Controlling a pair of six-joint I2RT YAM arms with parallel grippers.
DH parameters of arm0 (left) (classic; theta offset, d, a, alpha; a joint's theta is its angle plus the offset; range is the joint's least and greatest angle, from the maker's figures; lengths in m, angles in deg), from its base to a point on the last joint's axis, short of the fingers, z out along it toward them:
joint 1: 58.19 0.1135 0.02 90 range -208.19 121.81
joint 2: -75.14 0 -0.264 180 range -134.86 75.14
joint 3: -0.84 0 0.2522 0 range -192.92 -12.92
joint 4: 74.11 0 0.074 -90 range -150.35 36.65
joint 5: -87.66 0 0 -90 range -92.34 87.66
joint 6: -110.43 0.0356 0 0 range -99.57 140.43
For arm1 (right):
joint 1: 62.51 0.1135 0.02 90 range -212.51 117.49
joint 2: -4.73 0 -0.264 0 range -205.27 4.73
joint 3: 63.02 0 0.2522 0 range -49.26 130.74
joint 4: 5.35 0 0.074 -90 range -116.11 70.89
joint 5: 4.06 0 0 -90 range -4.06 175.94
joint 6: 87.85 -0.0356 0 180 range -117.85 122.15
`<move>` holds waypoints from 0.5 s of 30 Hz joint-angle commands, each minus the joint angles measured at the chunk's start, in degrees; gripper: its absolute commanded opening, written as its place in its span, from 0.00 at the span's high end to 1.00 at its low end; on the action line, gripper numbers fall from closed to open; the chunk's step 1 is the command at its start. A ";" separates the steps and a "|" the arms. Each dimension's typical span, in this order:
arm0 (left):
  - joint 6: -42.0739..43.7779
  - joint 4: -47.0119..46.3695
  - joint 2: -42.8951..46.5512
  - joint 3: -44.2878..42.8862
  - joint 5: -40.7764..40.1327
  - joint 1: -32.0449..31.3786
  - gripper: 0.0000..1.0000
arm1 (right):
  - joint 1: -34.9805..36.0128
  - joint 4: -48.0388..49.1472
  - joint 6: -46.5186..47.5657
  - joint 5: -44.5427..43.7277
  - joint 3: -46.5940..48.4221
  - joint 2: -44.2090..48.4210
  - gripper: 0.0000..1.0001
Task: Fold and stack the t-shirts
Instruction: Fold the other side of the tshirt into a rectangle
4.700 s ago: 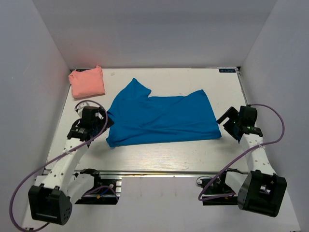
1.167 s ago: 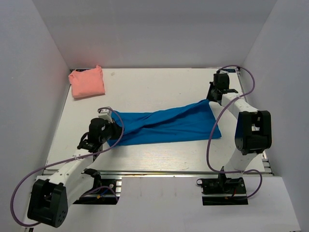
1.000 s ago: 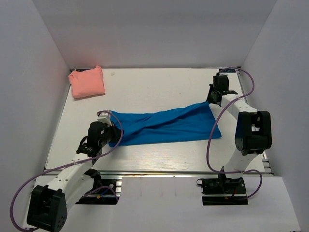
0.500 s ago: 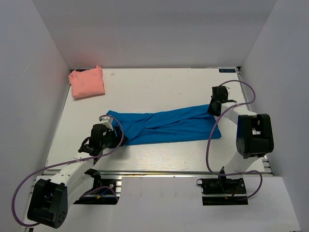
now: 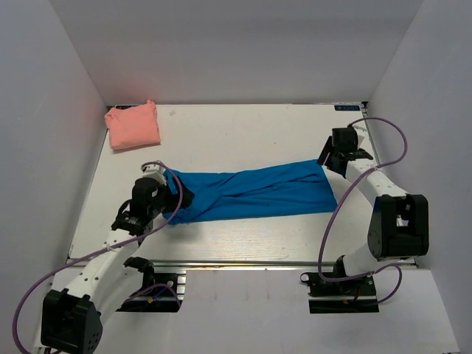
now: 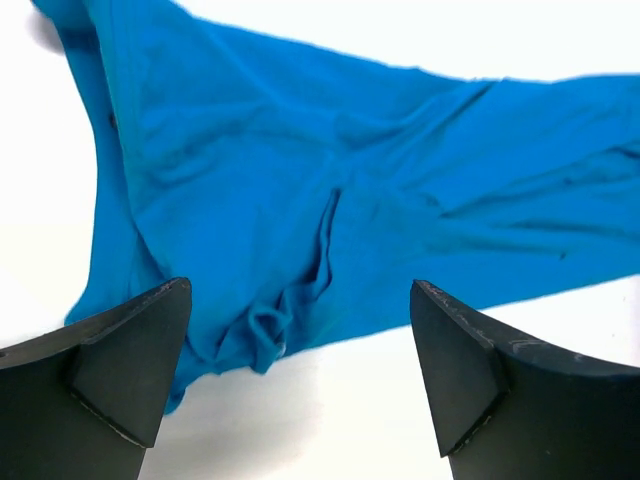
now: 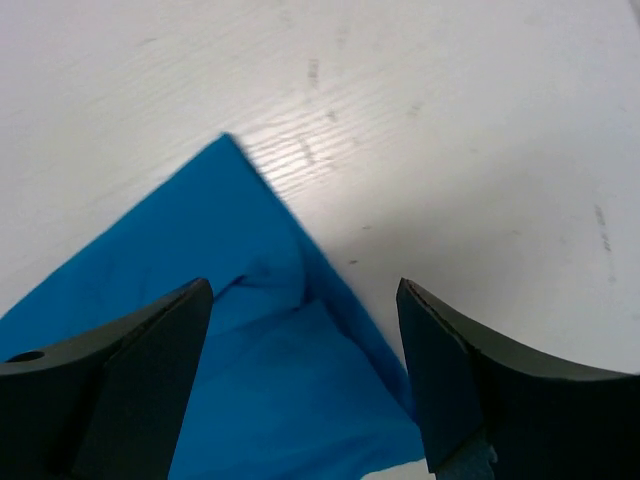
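Now blue shirt (image 5: 251, 193) lies centre in a long band, pink shirt (image 5: 133, 125) folded far left; left gripper (image 6: 300, 288) gapes empty over the blue's left end, right gripper (image 7: 303, 285) gapes at its far-right corner; likely limp, light, so pinch corners

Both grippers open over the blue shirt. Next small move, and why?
Probably lower the right gripper and close on the corner of the blue shirt below it, to fold that end leftward: the shirt lies as a long band, much longer than the folded pink shirt.
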 commanded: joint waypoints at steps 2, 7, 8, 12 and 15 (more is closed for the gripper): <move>-0.58 -5.30 -4.86 -4.11 -0.85 -0.14 0.00 | 0.72 5.71 4.72 16.13 1.75 1.18 0.15; -0.58 -9.45 -19.37 -10.51 3.37 -0.14 0.00 | 2.92 11.25 7.54 33.82 3.32 -4.26 0.10; -0.58 -9.46 -21.83 -11.49 4.59 -0.14 0.00 | 3.53 11.78 7.72 34.87 4.20 -6.19 0.10; -0.05 -8.06 -31.86 -15.19 4.60 -0.14 0.00 | 4.24 11.71 7.20 39.37 7.01 -11.91 0.10; -0.05 -6.65 -36.96 -15.81 2.68 -0.14 0.00 | 3.98 11.26 5.80 37.44 6.76 -15.61 0.10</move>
